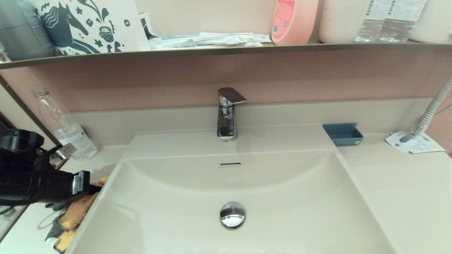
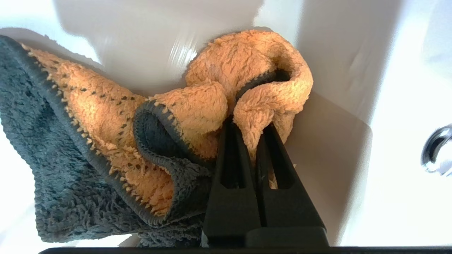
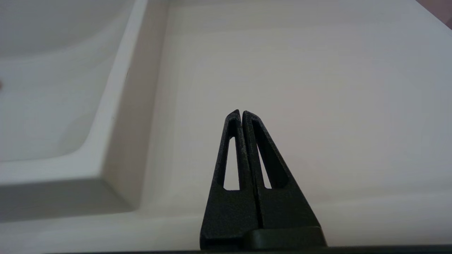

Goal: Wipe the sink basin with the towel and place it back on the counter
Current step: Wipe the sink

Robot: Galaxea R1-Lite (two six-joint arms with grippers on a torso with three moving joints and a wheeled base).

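Note:
The orange towel (image 1: 76,211) with dark grey backing lies bunched on the left counter (image 1: 28,225), against the left rim of the sink basin (image 1: 282,197). My left gripper (image 1: 92,189) is at the towel's far end. In the left wrist view the left gripper (image 2: 249,123) is shut on a fold of the towel (image 2: 212,106), and the rest of the cloth trails behind. The basin's chrome drain plug (image 1: 232,214) and overflow slot (image 1: 230,164) are bare. My right gripper (image 3: 241,112) is shut on nothing above the counter (image 3: 300,70) right of the basin, outside the head view.
A chrome faucet (image 1: 227,113) stands behind the basin. A clear bottle (image 1: 67,130) is at the back left, near my left arm. A blue tray (image 1: 342,134), a paper leaflet (image 1: 415,143) and a ribbed hose (image 1: 432,109) are at the back right. A brown shelf (image 1: 226,49) holds bottles above.

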